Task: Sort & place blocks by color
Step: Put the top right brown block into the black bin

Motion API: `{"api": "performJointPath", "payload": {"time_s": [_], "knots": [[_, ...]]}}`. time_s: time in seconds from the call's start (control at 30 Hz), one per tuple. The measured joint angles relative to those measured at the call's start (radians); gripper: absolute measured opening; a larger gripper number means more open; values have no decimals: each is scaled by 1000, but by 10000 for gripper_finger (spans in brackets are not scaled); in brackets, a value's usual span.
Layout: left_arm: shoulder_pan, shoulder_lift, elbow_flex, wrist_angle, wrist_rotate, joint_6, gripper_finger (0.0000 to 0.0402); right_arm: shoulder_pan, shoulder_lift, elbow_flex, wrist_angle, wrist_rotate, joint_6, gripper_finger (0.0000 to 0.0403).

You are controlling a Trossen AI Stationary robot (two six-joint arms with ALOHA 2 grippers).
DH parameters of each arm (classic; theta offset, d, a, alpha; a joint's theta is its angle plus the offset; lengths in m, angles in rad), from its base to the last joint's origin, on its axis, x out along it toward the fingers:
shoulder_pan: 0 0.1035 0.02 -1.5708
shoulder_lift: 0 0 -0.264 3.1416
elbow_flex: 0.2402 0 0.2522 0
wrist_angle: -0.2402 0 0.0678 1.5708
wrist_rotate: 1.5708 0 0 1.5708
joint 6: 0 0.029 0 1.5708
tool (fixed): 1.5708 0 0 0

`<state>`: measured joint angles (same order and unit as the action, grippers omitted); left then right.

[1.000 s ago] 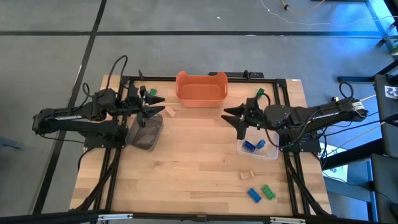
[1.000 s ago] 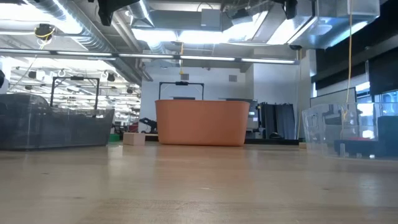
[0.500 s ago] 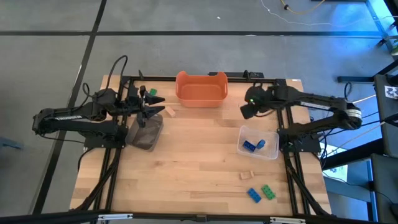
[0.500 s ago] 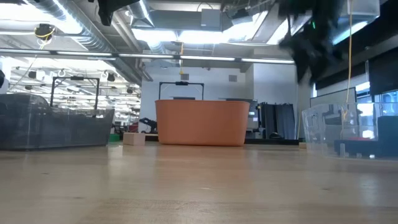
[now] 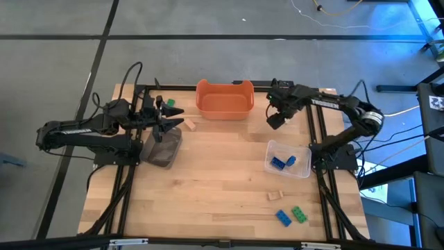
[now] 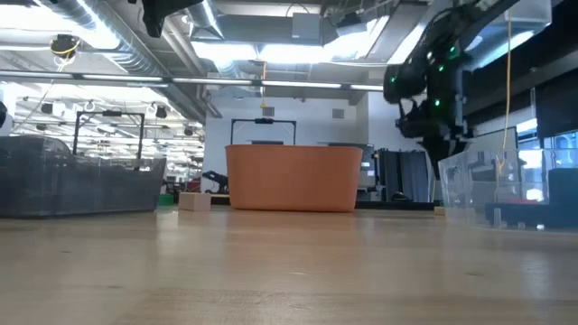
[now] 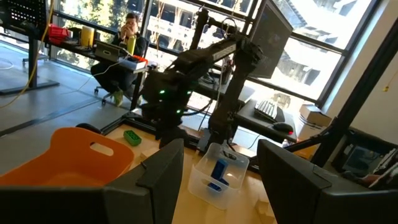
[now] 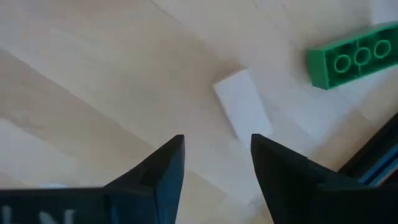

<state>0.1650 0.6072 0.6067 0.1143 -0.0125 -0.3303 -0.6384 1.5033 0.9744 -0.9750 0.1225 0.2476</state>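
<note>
My right gripper (image 5: 273, 121) hangs open above the table's far right part, just right of the orange tub (image 5: 224, 98). In its wrist view the open fingers (image 8: 214, 174) frame bare wood below a pale rectangular piece (image 8: 243, 112); a green block (image 8: 351, 62) lies flat farther off. My left gripper (image 5: 166, 125) waits open above the dark container (image 5: 164, 149). A green block (image 5: 171, 110) and a tan block (image 5: 189, 125) lie flat beside it. Blue blocks (image 5: 281, 162) sit in the clear container (image 5: 305, 170). A tan (image 5: 276, 196), a blue (image 5: 283, 217) and a green block (image 5: 298, 214) lie near the near edge.
The black frame rails (image 5: 316, 118) run along the table's right and far edges close to the right arm. Open wood spreads across the middle (image 5: 222, 173). A person (image 7: 129, 28) sits in the room beyond the table.
My right arm has swung from over the clear container toward the table's far edge, and its gripper has come down beside the orange tub's right end. The blocks and containers have stayed where they were.
</note>
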Motion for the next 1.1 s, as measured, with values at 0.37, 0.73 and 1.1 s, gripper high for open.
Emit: {"api": "performJointPath", "payload": {"time_s": [0.37, 0.73, 1.1], "knots": [[0, 0, 0, 0, -37, 0, 197, -64, 182, 4, 54, 62, -159, 307], [0, 0, 0, -1, -59, -1, 197, -99, 308, 13, 105, -24, -232, 296], [0, 0, 0, -1, -81, -1, 197, -37, 171, -31, 126, -187, -141, 127]]}}
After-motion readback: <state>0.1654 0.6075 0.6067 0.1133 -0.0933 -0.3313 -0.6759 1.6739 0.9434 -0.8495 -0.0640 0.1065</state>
